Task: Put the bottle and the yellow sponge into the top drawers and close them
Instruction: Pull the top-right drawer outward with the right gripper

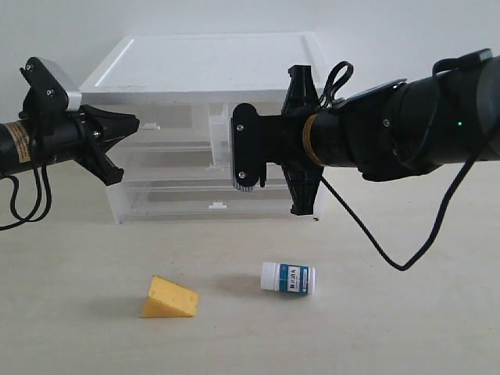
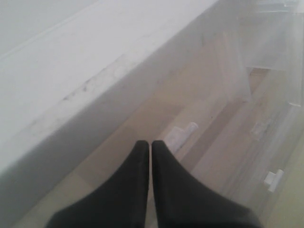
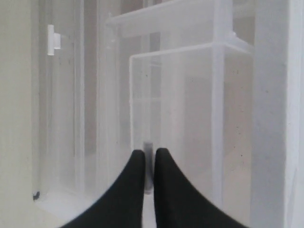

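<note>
The bottle [image 1: 289,277] lies on its side on the table in front of the cabinet. The yellow sponge [image 1: 168,298] sits to its left. My left gripper [image 1: 134,123] [image 2: 151,142] is shut and empty, its tips just short of the top left drawer's tab handle [image 1: 149,125] [image 2: 183,135]. My right gripper [image 3: 148,153] is shut on the top right drawer's tab handle [image 3: 148,164]. That drawer [image 1: 223,137] [image 3: 175,118] stands pulled partway out. In the exterior view the right fingertips are hidden behind the wrist mount [image 1: 246,148].
The translucent white cabinet [image 1: 203,58] stands at the back centre, with two full-width drawers below; the lowest one's handle [image 1: 218,206] faces the front. The right arm's cable [image 1: 391,254] hangs down toward the table beside the bottle.
</note>
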